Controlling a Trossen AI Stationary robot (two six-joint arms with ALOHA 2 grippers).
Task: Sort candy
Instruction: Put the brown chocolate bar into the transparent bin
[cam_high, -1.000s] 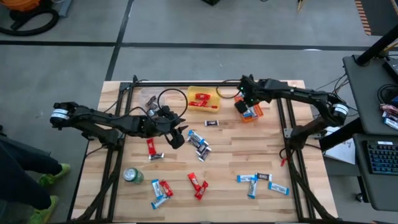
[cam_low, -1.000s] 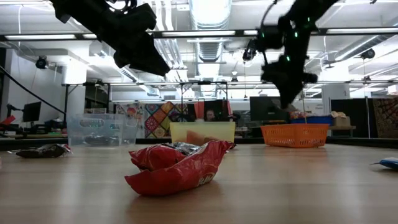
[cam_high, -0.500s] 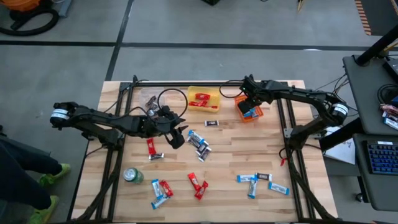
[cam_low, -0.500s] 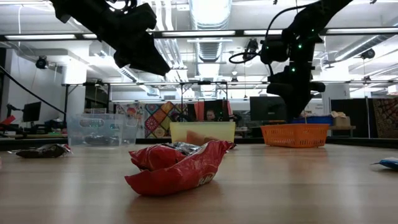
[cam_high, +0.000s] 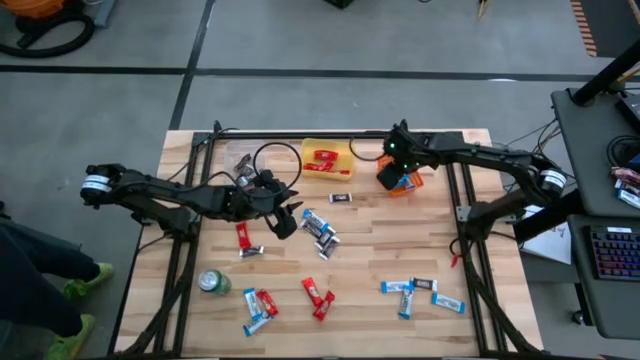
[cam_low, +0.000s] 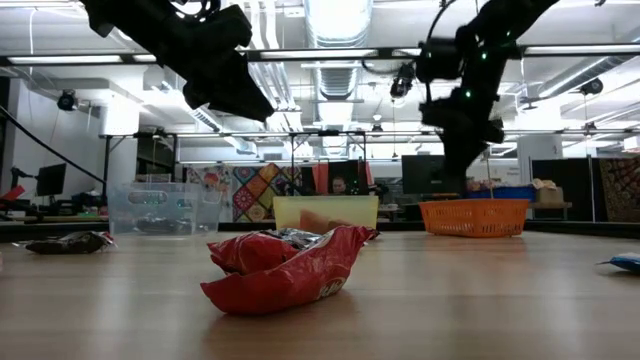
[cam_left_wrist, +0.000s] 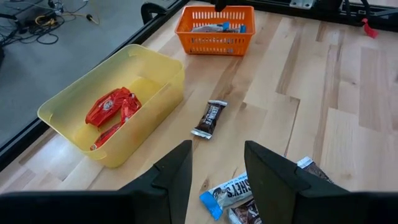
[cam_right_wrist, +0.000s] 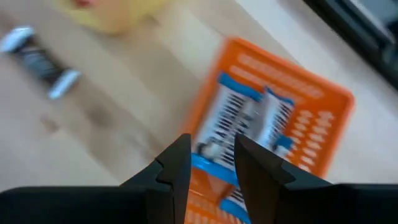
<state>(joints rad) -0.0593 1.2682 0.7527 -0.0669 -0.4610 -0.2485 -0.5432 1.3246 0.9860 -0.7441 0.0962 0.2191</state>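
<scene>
**Candy: positions on table**

Blue-and-white bars (cam_right_wrist: 249, 127) lying flat inside orange basket (cam_high: 412, 186). Red bars (cam_left_wrist: 112, 107) in yellow bin (cam_left_wrist: 65, 124). One dark bar (cam_left_wrist: 209, 118) alone on wood near bin. Mixed cluster (cam_high: 318, 230) at table centre. Red pair (cam_high: 318, 295) and blue group (cam_high: 420, 295) scattered along near edge

Over the last second, only the right end effector (cam_high: 391, 172) has been moved. It has been kept above the orange basket (cam_high: 406, 186) at the far right of the tabletop, shifted slightly toward the basket's left edge. In the low view it has been kept at about the same height as half a second ago. Its fingers (cam_right_wrist: 176, 168) have been parted from a nearly closed stance, and nothing is held between them over the blue-and-white candy (cam_right_wrist: 239, 118) lying in the basket.
</scene>
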